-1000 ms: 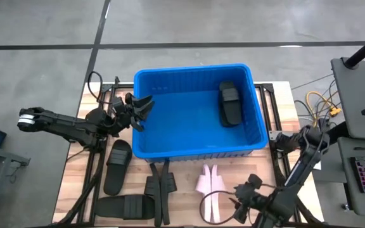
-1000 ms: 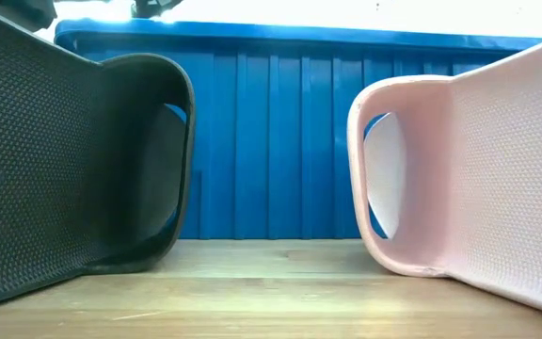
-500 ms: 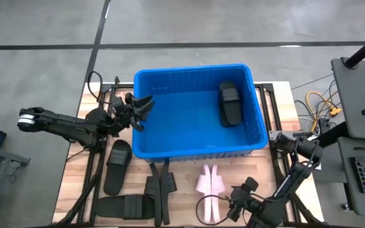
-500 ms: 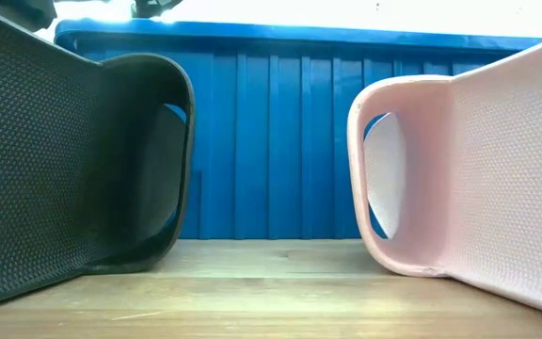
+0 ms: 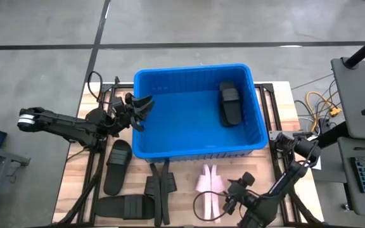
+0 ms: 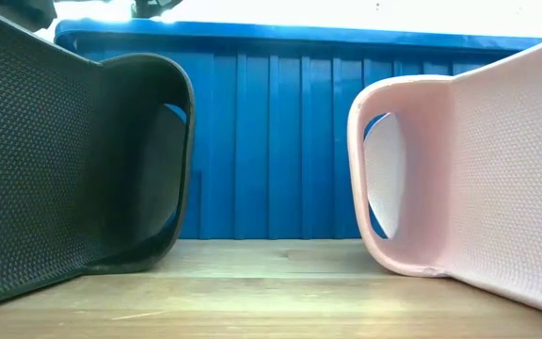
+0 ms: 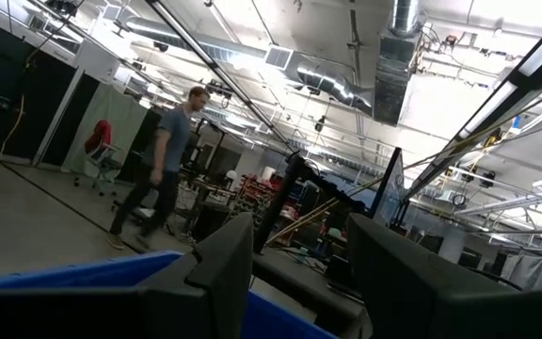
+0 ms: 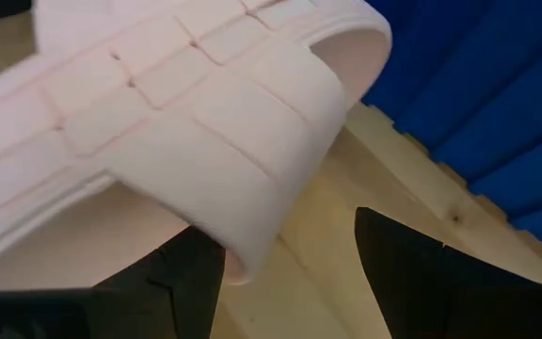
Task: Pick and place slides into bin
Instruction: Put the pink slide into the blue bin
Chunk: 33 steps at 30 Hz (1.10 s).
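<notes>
On the wooden table [image 5: 75, 161], the right gripper [image 8: 285, 268] sat open beside a pink slide [image 8: 186, 122] near the bin [image 5: 170, 149], likely to grab it, while the left gripper [image 5: 139, 111] waited open at the rim.

The table [image 5: 71, 171] is pale wood planking on a dark frame, standing on a grey concrete floor [image 5: 170, 25]. The blue bin [image 5: 146, 151] sits on its far middle part. Nearer the front, one black slide [image 5: 117, 166] lies flat just beside the bin's left corner, another black slide [image 5: 127, 206] lies crosswise at the front edge, and a pair of black slides stands on edge between them and the pink slides [image 5: 209, 182], which lie right of centre close to the bin's front wall
</notes>
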### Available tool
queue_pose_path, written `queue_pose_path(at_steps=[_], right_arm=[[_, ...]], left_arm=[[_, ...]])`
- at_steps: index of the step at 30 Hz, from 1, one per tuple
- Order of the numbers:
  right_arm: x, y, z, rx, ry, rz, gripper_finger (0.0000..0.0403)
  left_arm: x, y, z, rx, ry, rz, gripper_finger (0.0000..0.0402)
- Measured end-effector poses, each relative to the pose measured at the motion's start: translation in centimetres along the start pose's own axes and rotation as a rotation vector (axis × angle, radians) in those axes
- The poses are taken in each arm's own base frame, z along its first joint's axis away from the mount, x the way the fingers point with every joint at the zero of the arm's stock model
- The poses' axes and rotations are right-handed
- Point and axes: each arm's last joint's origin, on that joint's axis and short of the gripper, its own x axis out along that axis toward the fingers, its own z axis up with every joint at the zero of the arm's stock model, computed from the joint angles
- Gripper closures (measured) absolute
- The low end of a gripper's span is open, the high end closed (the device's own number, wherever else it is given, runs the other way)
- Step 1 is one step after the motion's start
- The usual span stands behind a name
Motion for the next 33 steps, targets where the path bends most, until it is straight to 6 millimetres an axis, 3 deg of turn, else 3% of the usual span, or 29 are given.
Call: queue_pose_path(at_steps=[17,33], right_arm=[[0.47,-0.13,-0.41,-0.017,0.010,0.005,0.0195],[0.52,0.13,-0.43,0.006,0.027,0.024,0.0353]], left_arm=[[0.01,0.01,0.00,0.000,0.000,0.001,0.0242],[0.00,0.00,0.01,0.000,0.000,0.000,0.0242]])
